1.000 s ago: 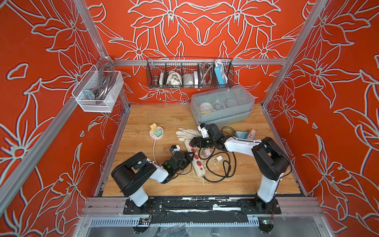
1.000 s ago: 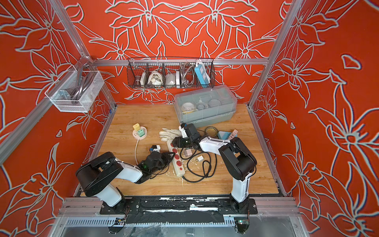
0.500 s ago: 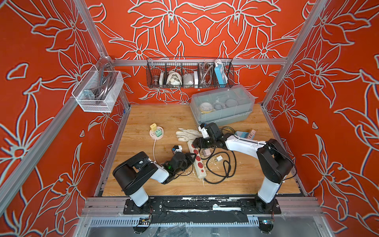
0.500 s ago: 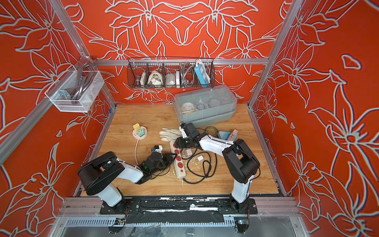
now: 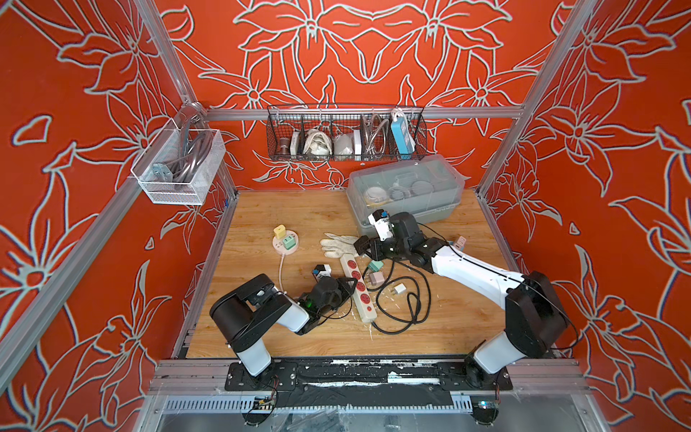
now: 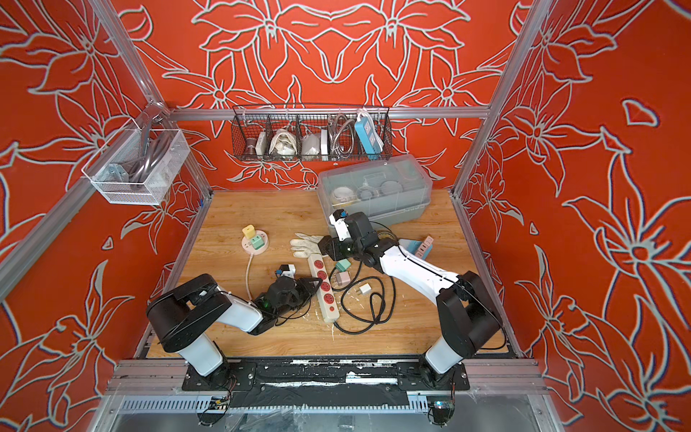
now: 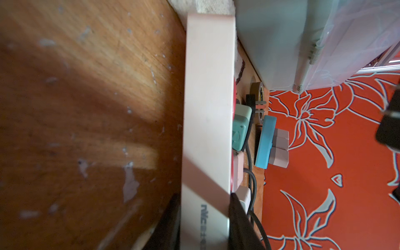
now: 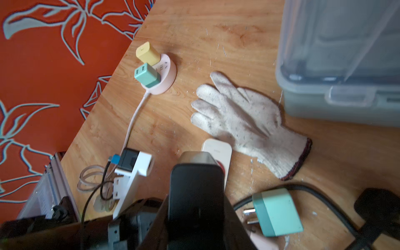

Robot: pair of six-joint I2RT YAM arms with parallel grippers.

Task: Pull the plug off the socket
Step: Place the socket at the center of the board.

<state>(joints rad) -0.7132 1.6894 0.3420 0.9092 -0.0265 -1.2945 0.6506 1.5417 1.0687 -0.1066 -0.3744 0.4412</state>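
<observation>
Right arm [image 5: 475, 273] stretching flatter than a second ago, elbow swinging outward. Left gripper [image 5: 349, 288] clamping power strip [image 5: 365, 305] mid-length; right gripper [image 5: 363, 248] holding a black block over its far end. Strip's long axis running gripper to gripper. Mint plug [image 5: 375, 265] lying loose, pins bare, just beside strip, right gripper nearer; seemingly out already.

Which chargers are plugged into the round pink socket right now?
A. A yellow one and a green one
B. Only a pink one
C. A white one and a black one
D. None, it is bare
A: in the right wrist view the yellow charger and the green charger both stand plugged into the top of the round pink socket.
</observation>
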